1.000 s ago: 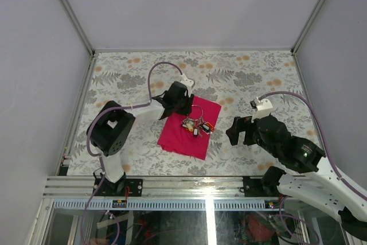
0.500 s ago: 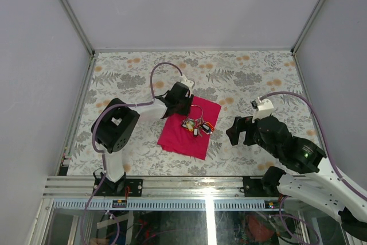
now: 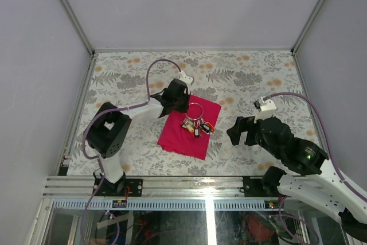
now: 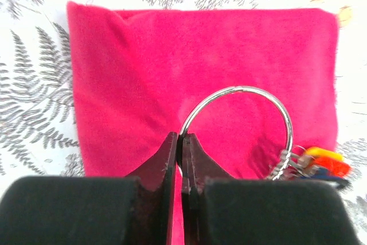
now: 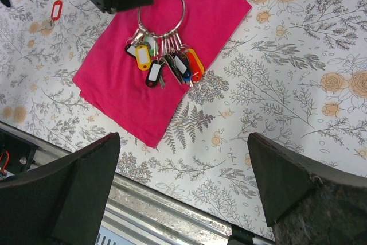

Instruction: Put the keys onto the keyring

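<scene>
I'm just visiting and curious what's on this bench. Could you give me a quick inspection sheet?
Surface: flowered table cover with a pink cloth laid on it.
Job's things: silver ring carrying a bunch of keys and tags, which rests on the cloth. Loose keys: one with a red tag, on the cover.
Clutter: nothing seen.
Pincers: left pincer shut on the ring; right pincer open, off to the side of the cloth.
Cables: purple cables loop along both arms.
Surroundings: plain grey walls; metal rail at the near edge.
</scene>
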Robot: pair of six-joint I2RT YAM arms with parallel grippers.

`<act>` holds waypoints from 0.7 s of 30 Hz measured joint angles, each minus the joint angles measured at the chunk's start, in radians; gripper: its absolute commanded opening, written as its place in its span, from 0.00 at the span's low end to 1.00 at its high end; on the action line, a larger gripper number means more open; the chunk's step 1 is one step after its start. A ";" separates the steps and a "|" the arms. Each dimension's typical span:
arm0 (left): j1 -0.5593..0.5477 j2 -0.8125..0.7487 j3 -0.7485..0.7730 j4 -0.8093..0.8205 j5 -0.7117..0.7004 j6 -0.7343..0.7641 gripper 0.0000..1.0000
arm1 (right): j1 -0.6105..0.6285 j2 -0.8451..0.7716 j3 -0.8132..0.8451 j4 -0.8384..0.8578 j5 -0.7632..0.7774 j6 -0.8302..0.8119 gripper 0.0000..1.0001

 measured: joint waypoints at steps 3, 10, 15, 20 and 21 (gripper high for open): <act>-0.002 -0.088 -0.016 -0.010 0.003 0.019 0.00 | 0.000 -0.001 0.000 0.000 0.000 0.001 0.99; -0.031 -0.268 -0.064 -0.005 0.003 0.073 0.00 | 0.000 -0.001 -0.003 0.001 0.000 0.005 0.99; -0.069 -0.316 -0.099 -0.009 0.010 0.109 0.00 | 0.000 -0.003 -0.003 0.001 0.000 0.005 0.99; -0.162 -0.363 -0.109 -0.012 0.013 0.119 0.00 | 0.000 -0.030 -0.003 0.001 0.007 0.005 0.99; -0.189 -0.375 -0.109 -0.011 0.012 0.120 0.00 | 0.000 -0.040 -0.002 0.001 0.012 0.005 0.99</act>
